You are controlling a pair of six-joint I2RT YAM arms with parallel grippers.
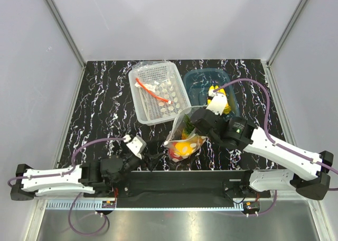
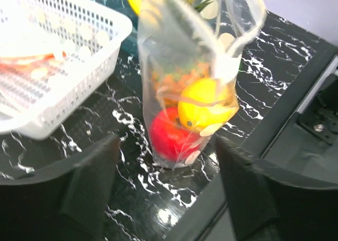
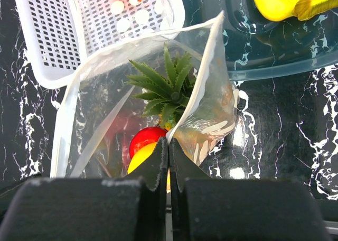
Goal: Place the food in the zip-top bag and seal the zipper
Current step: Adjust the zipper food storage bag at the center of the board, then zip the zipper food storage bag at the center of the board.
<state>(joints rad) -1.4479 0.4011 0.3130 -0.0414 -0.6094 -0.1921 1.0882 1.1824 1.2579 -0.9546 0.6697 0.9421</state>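
The clear dotted zip-top bag [image 1: 185, 135] stands upright near the table's front edge with its mouth open. Inside are the orange piece with green leaves [image 3: 166, 85], the red fruit [image 3: 145, 138] and the yellow lemon [image 2: 206, 111]. My right gripper [image 3: 169, 146] is shut on the mouth edge of the bag, on the white zipper strip [image 3: 196, 90], and holds the bag up. The yellow banana bunch [image 3: 285, 0] lies in the blue-tinted tub [image 1: 208, 87]. My left gripper [image 2: 166, 198] is open and empty, raised above the table just in front of the bag's bottom.
A white perforated basket [image 1: 158, 90] with dotted pouches and a red strip stands behind the bag on the left, next to the tub. The table's front edge and black rail [image 2: 296, 119] lie on the near side of the left gripper.
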